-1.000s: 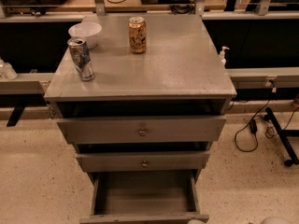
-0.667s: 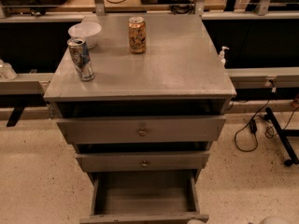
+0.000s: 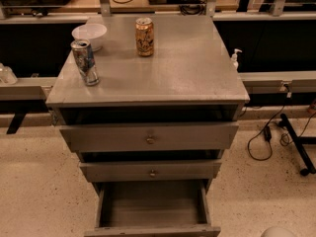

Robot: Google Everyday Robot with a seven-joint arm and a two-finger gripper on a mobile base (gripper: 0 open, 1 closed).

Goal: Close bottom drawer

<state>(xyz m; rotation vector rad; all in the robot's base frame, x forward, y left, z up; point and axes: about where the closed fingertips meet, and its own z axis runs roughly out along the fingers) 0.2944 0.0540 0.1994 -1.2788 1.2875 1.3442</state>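
Note:
The bottom drawer (image 3: 152,206) is the narrowest of the grey cabinet's three. It is pulled far out, and its shallow box is open and empty. Its low plain front panel (image 3: 153,230) lies at the bottom edge of the camera view. The two drawers above, each with a brass knob, stand slightly out. My gripper is out of view. Only a pale rounded part (image 3: 277,232) shows at the bottom edge, right of the drawer and apart from it. I cannot tell what it belongs to.
On the cabinet top (image 3: 187,68) stand a silver-blue can (image 3: 85,62), an orange can (image 3: 144,36) and a white bowl (image 3: 89,35). Black cables (image 3: 266,137) and a stand leg (image 3: 298,149) lie on the speckled floor at the right. A low rail runs behind the cabinet.
A second pale rounded part at the bottom edge has gone from view at the drawer's front right corner. The drawers and the cans have not moved.

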